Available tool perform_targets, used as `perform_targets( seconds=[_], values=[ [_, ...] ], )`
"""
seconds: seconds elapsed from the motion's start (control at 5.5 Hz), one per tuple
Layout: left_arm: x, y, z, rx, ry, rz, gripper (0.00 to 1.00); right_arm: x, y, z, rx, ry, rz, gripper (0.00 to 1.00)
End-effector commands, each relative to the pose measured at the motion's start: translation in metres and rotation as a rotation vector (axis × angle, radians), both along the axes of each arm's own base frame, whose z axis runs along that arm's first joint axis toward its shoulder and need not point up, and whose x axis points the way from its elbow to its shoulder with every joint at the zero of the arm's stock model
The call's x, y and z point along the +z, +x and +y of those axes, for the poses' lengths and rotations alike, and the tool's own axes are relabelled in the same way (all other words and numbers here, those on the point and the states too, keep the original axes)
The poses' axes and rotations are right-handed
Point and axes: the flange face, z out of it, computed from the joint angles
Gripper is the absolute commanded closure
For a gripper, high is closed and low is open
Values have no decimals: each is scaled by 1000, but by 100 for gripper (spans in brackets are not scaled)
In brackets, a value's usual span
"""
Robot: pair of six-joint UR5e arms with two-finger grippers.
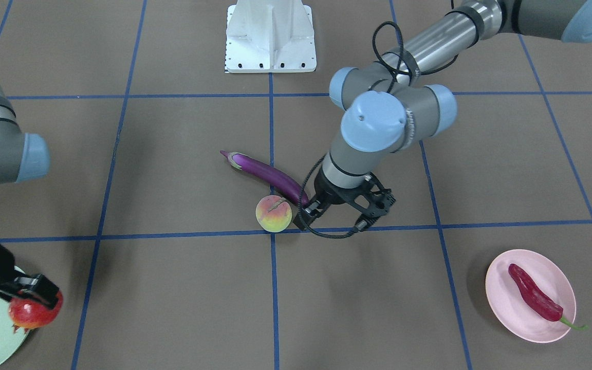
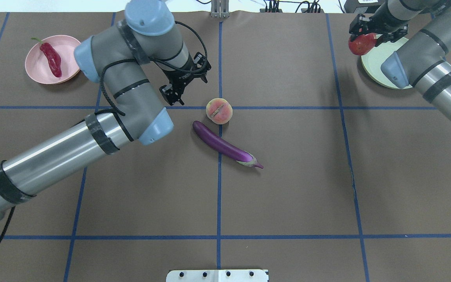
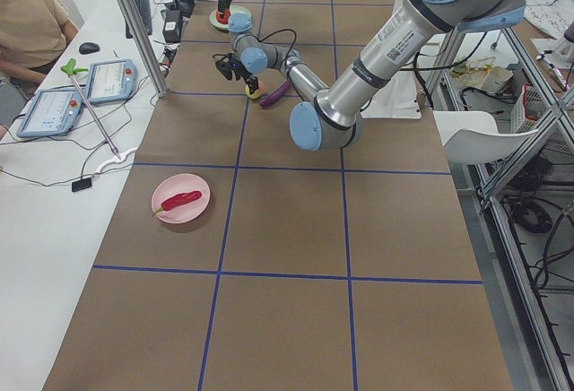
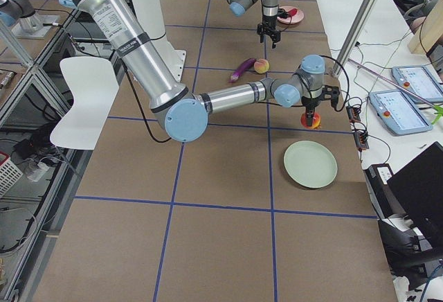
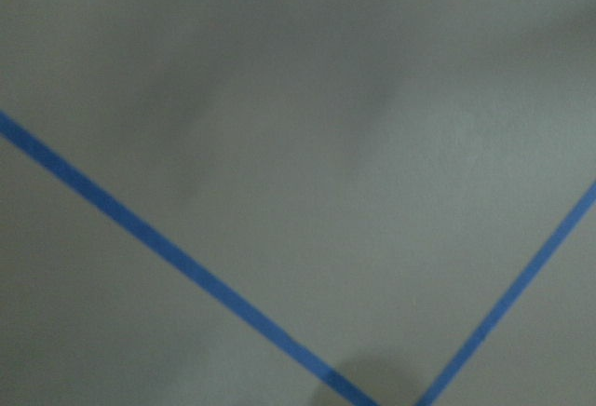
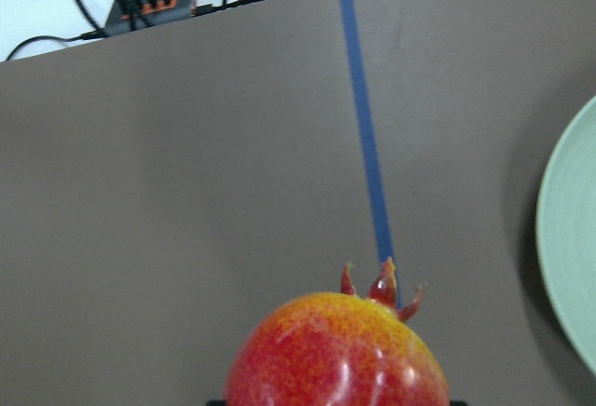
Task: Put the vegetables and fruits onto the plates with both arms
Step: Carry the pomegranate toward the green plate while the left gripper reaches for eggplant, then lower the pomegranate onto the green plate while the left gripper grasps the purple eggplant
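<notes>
Left arm: silver-grey jointed left arm (image 2: 53,160) stretches over the brown counter (image 2: 296,188), wrist bent down.
Right arm: silver-grey right arm (image 2: 441,78), largely cut off by the frame edge.
Plates: pale mint green plate (image 2: 372,66), partly hidden behind the right arm; pale pink plate (image 2: 33,74) carries the wrinkled red chili (image 2: 51,58).
Eggplant: long glossy purple eggplant (image 2: 221,145) lies on the counter just beside the round pink-yellow peach (image 2: 219,111).
Left fingers: black left fingers (image 2: 170,94) spread wide, empty, near the peach.
Right fingers: black right fingers (image 1: 39,290) pinch the round red-orange pomegranate (image 2: 361,44) at the mint plate's rim.

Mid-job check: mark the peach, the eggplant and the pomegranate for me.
round pink-yellow peach (image 2: 219,111): overhead view, on its creased top.
long glossy purple eggplant (image 2: 220,144): overhead view, mid-body.
round red-orange pomegranate (image 2: 360,45): overhead view, on its exposed red side.
</notes>
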Motion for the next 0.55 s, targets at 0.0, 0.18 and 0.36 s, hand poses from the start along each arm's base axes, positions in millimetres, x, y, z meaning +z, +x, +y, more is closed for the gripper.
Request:
perform_targets(
  seconds=[0.0,0.18,0.36],
  values=[
    [-41,81,84,-29,-105,-83,0,54,28,-1,40,-30,98,100],
    [-34,103,105,-38,-96,-99,0,80,36,-4,65,-44,162,100],
    [-28,111,112,-71,-150,-106,0,98,39,5,63,-63,169,100]
  ],
)
